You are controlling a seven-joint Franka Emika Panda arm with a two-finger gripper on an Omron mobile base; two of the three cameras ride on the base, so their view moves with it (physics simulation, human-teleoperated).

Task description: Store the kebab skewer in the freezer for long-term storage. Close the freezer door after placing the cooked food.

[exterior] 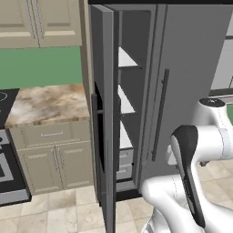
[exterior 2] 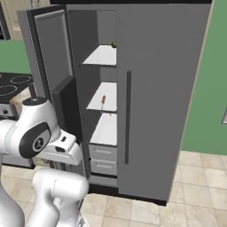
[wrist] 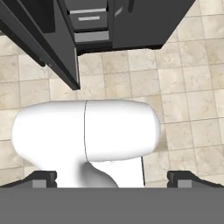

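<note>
The freezer (exterior 2: pixel 99 88) stands open, with white shelves and grey drawers (exterior 2: pixel 103 153) inside. The kebab skewer (exterior 2: pixel 103 101), a thin stick with red-brown meat, lies on the middle shelf (exterior 2: pixel 108 106). The freezer door (exterior 2: pixel 53 57) is swung wide to the left and appears edge-on in the left base view (exterior: pixel 105 113). My gripper (wrist: pixel 112 178) is open and holds nothing. It is drawn back from the freezer and points down at the tiled floor, with its fingertips (wrist: pixel 43 177) far apart. The hand view has the drawers (wrist: pixel 89 19) and the door's lower edge (wrist: pixel 48 48) at its top.
A small green round fruit (exterior 2: pixel 114 44) sits on the top shelf. The plain grey fridge door (exterior 2: pixel 159 97) with its bar handle (exterior 2: pixel 128 117) is shut on the right. A beige counter and cabinets (exterior: pixel 50 136) and a stove (exterior: pixel 4 168) stand left of the open door.
</note>
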